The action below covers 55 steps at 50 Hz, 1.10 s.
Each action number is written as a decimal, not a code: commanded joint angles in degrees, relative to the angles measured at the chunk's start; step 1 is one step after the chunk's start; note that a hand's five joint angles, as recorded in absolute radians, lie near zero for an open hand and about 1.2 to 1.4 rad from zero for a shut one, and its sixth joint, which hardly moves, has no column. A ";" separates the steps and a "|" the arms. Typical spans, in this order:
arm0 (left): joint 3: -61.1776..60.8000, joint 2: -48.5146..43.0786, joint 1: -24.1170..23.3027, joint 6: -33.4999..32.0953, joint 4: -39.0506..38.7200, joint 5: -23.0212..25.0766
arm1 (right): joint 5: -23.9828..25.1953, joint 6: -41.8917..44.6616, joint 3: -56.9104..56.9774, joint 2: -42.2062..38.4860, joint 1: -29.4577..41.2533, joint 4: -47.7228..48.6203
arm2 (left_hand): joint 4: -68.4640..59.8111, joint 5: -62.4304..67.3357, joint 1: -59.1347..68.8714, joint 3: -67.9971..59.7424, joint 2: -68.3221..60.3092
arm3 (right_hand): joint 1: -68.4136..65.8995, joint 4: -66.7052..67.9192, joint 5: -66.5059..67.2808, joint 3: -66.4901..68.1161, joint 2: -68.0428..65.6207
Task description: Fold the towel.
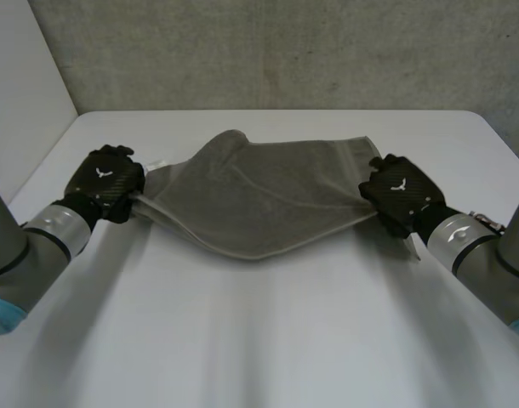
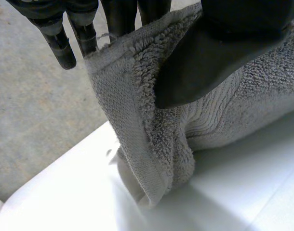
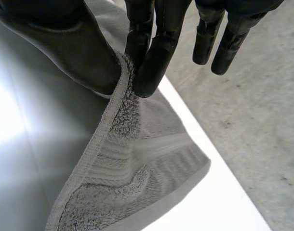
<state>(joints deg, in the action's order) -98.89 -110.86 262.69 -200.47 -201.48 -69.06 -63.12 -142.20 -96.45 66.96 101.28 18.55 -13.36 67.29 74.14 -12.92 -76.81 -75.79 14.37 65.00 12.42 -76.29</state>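
A grey towel (image 1: 258, 197) hangs stretched between my two hands above the white table (image 1: 259, 340), sagging in the middle with a fold bulging at its far side. My left hand (image 1: 109, 181) pinches the towel's left end; in the left wrist view its thumb (image 2: 219, 53) presses the towel (image 2: 152, 130) against the fingers (image 2: 119, 17). My right hand (image 1: 402, 195) pinches the right end; in the right wrist view the thumb (image 3: 65, 43) and fingers (image 3: 152, 57) clamp the towel's hemmed edge (image 3: 120, 120), and the cloth drops below them.
The table's far edge (image 1: 276, 111) runs close behind the towel, with a grey wall (image 1: 268, 51) beyond it. A white wall (image 1: 21, 76) stands at the left. Bare tabletop stretches in front of the towel toward me.
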 commanded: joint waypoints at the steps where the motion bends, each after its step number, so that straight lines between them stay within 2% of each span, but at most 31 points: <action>1: -1.30 6.61 1.60 0.87 3.80 -0.11 | -0.86 -3.87 -1.28 6.07 -1.53 -1.42 | 3.36 2.71 5.86 2.92 -3.19 | -4.21 -4.37 5.00 -2.42 -3.71; 8: -2.18 12.95 2.83 4.30 7.86 -0.02 | -2.27 -9.75 -1.20 12.04 -3.72 -8.08 | 3.36 2.71 5.86 2.92 -3.19 | -4.21 -4.37 5.00 -2.42 -3.71; 15: -2.88 20.84 2.92 8.86 11.54 0.06 | -2.27 -10.29 -1.63 18.73 -4.25 -13.98 | 3.36 2.71 5.86 2.92 -3.19 | -4.21 -4.37 5.00 -2.42 -3.71; 20: -4.55 24.28 2.83 9.75 12.43 0.68 | -1.83 -10.20 -1.72 24.27 -5.31 -18.29 | 3.36 2.71 5.86 2.92 -3.19 | -4.21 -4.37 5.00 -2.42 -3.71; 25: -6.83 26.21 2.13 9.75 13.83 1.82 | -0.69 -9.68 -1.72 29.97 -10.66 -21.54 | 3.36 2.71 5.86 2.92 -3.19 | -4.21 -4.37 5.00 -2.42 -3.71; 28: -8.15 26.83 1.95 9.75 14.88 2.35 | 0.01 -9.41 -1.81 30.33 -11.81 -21.89 | 3.36 2.71 5.86 2.92 -3.19 | -4.21 -4.37 5.00 -2.42 -3.71; 33: -10.09 26.84 1.07 9.75 15.50 2.61 | 5.72 -6.70 -4.61 29.81 -17.86 -25.49 | 3.36 2.71 5.86 2.92 -3.19 | -4.21 -4.37 5.00 -2.42 -3.71; 37: -10.88 26.57 1.16 9.66 15.42 2.61 | 7.57 -4.58 -6.72 27.71 -20.33 -26.72 | 3.36 2.71 5.86 2.92 -3.19 | -4.21 -4.37 5.00 -2.42 -3.71; 41: -10.97 26.39 1.86 9.75 15.42 2.70 | 7.40 -4.14 -7.87 22.87 -21.48 -26.82 | 3.36 2.71 5.86 2.92 -3.19 | -4.21 -4.37 5.00 -2.42 -3.71; 48: -11.23 26.13 1.86 9.75 15.59 2.61 | 7.31 -4.66 -8.49 19.09 -22.71 -27.08 | 3.36 2.71 5.86 2.92 -3.19 | -4.21 -4.37 5.00 -2.42 -3.71; 55: -11.76 26.92 1.86 9.57 16.64 2.61 | 7.93 -8.35 -8.40 18.64 -22.80 -28.05 | 3.36 2.71 5.86 2.92 -3.19 | -4.21 -4.37 5.00 -2.42 -3.71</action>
<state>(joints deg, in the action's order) -110.46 -84.50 264.56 -190.74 -185.77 -66.44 -55.62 -147.73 -105.07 85.78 78.49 -8.72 -13.36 67.29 74.14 -12.92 -76.82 -75.80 14.37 65.00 12.42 -76.29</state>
